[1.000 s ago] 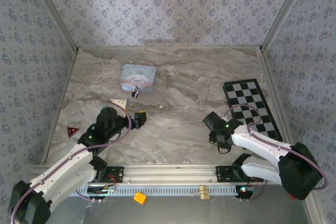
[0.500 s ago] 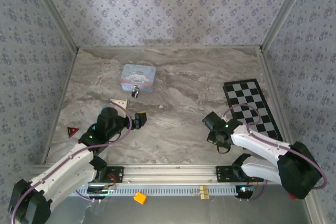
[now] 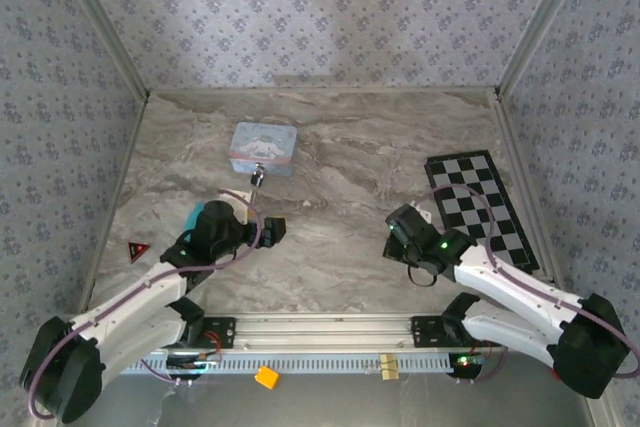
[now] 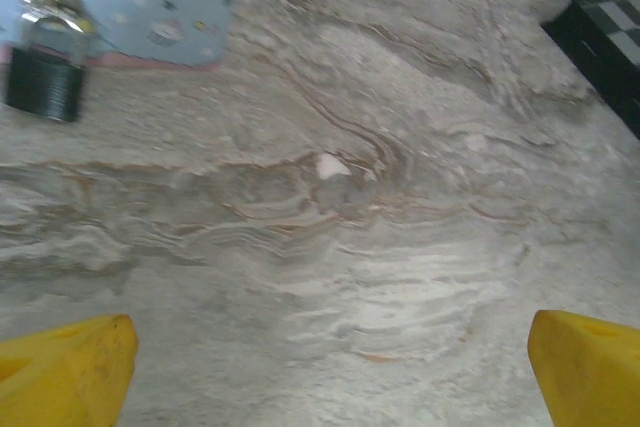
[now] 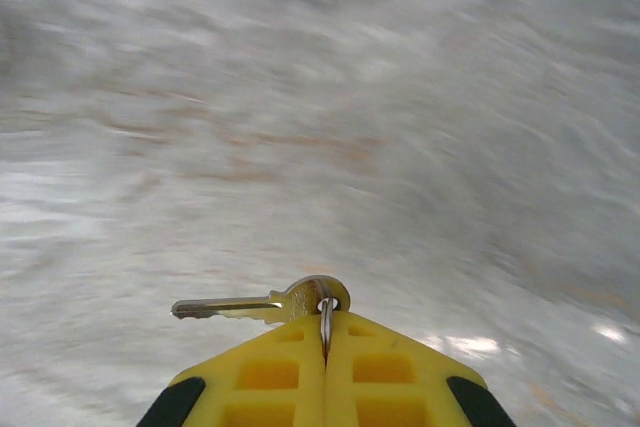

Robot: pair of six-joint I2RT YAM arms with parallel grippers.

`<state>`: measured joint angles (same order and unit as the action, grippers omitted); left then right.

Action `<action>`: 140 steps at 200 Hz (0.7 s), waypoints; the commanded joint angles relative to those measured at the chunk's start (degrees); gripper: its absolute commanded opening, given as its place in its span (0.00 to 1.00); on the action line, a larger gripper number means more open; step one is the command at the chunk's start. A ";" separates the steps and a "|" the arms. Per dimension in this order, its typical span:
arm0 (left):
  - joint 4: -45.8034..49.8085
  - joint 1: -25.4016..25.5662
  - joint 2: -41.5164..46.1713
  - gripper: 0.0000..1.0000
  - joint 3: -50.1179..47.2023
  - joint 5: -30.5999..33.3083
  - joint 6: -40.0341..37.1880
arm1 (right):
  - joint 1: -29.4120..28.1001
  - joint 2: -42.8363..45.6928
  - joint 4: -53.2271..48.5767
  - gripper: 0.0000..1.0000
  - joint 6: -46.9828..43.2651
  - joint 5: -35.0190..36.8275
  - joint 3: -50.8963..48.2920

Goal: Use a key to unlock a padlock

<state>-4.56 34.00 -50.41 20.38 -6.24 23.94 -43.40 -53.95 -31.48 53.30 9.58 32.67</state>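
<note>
Marble-patterned grey tabletop (image 3: 350,237), floral-papered walls (image 3: 320,17) | pale blue cartoon-printed tin (image 3: 263,147) just beside small black padlock (image 4: 42,72) | left gripper (image 4: 330,367) — fingers wide | right gripper (image 5: 325,325) — pinching silvery key (image 5: 255,304)

The pale blue cartoon-printed rectangular tin (image 3: 263,148) sits at the rear left of the grey marbled stone bench (image 3: 350,137). The small black squarish padlock with a silvery shackle (image 3: 257,177) lies just in front of the tin, shackle end toward it. The black-and-white chequered board (image 3: 480,209) lies along the right edge and the small red triangular marker (image 3: 137,250) by the left edge. The left gripper (image 3: 271,230) is in front of the padlock, slightly to its right. The silvery metal key (image 5: 228,306) juts leftward from the tip of the right gripper (image 5: 326,332).
</note>
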 commanded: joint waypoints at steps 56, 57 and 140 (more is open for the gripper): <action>-10.19 11.70 -15.85 0.86 16.05 -12.89 6.07 | -4.17 -1.01 27.38 0.00 -13.42 -3.44 3.32; -10.29 11.74 -16.03 0.86 16.12 -13.08 6.18 | -4.25 -1.04 27.55 0.00 -13.45 -3.44 3.35; -18.08 13.97 -20.97 0.69 17.22 -16.41 10.12 | -6.06 -3.76 32.68 0.00 -13.48 -7.96 3.63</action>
<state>-19.31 47.44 -69.87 36.12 -21.32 32.62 -48.66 -56.99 -2.15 40.84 3.66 35.62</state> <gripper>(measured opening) 0.736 0.052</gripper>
